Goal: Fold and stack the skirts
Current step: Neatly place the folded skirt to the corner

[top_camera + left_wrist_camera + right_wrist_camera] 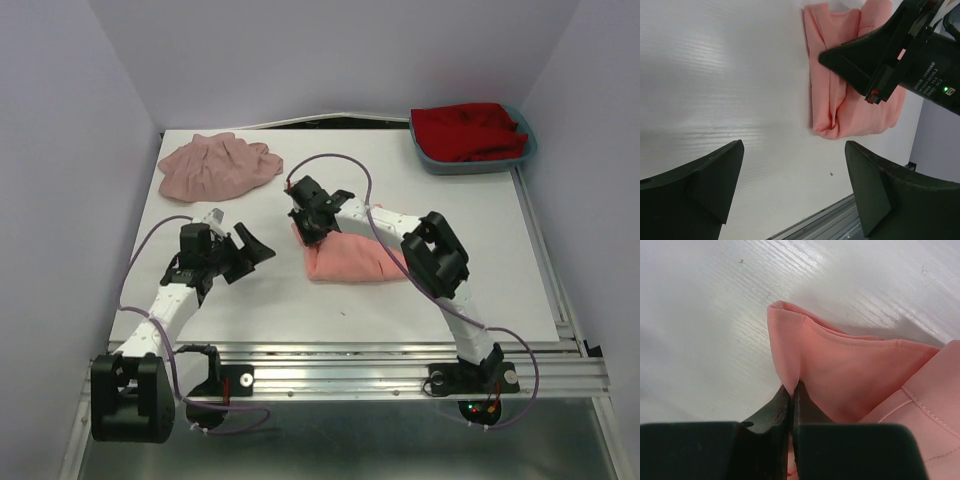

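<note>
Presently the salmon skirt (350, 262), partly hidden under the right arm (385, 225), is pinched at its edge by the right gripper (791, 390); left gripper (794, 150) is held agape.

A robot lab cell: a white table (300, 300) boxed in by plain pale walls (340, 50), an aluminium rail (350, 372) at its near edge, the left arm (165, 300) and right arm (440, 258) bolted there, purple cables (335, 157) trailing loose, and a blue bin (470, 166) of red cloth (470, 130) in the far corner.

Soft, even overhead light keeps the white table (300, 300) bright, shadows faint. Pale glare streaks the table in the left wrist view, where the left gripper (794, 147) looks sharp. The salmon skirt (850, 370) casts a grey shadow onto the table.
</note>
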Tool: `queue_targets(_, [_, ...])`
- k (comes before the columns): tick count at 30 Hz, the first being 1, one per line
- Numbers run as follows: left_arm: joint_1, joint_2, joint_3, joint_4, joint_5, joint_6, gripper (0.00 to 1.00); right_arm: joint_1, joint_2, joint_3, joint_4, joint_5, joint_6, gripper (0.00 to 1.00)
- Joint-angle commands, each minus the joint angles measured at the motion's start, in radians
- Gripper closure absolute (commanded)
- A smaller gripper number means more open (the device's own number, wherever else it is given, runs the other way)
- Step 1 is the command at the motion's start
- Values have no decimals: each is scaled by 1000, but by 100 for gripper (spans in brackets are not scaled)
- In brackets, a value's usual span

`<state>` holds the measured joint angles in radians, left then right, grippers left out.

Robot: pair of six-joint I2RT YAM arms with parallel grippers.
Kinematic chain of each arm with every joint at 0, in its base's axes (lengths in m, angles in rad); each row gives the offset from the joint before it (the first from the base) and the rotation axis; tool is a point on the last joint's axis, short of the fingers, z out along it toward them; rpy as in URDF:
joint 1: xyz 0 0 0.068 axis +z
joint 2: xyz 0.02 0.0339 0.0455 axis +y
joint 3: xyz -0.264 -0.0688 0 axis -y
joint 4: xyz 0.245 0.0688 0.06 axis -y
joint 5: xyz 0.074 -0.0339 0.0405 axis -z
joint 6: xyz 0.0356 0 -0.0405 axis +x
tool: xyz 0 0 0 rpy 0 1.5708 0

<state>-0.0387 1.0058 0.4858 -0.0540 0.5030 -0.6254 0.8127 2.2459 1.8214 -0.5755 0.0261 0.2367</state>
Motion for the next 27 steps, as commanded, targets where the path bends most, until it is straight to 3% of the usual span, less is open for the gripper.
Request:
queue_targets(1, [-67, 59, 2, 152, 55, -10, 5, 3, -17, 65, 11, -55, 41, 99])
queue_targets(10, [-188, 316, 89, 362, 46, -86, 5, -30, -60, 124, 23, -117, 107, 99])
queue_targets(17, [-271, 415, 112, 495, -18, -132, 3, -75, -39, 170, 25, -153, 142, 99])
queue_targets(27, [-296, 551, 166, 606, -29, -161, 2, -96, -22, 216, 23, -199, 173, 99])
